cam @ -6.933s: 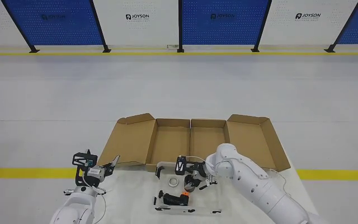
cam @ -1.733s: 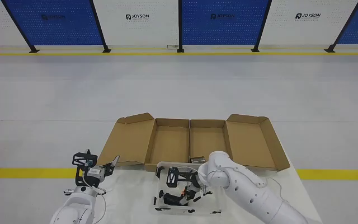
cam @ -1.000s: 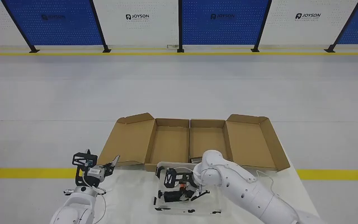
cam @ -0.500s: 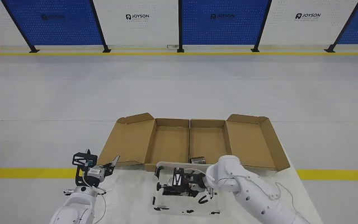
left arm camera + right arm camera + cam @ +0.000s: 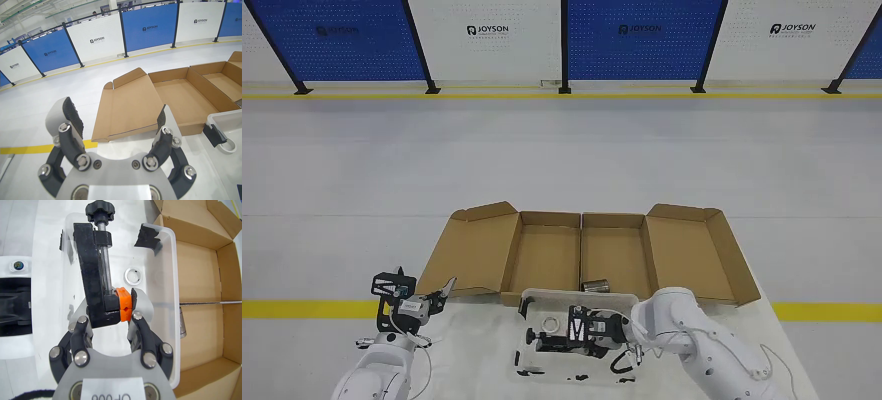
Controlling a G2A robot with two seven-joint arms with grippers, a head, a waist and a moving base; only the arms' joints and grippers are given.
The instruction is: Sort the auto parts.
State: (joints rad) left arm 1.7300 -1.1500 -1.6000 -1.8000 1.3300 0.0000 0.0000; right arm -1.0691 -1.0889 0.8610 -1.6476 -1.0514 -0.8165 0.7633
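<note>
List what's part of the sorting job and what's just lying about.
Job: black clamp in the right gripper; silver ring in the clear bin; metal cylinder in the cardboard box.
Lying about: black patch on the bin's rim; open left gripper, holding nothing; fence panels; yellow floor line.

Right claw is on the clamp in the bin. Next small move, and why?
Probably lift straight up a little. The right claw is shut on the black clamp at its orange-padded end, over the floor of the clear bin, whose wall stands between it and the cardboard box. Rising first should clear that wall and the metal ring nearby before any sideways carry.
</note>
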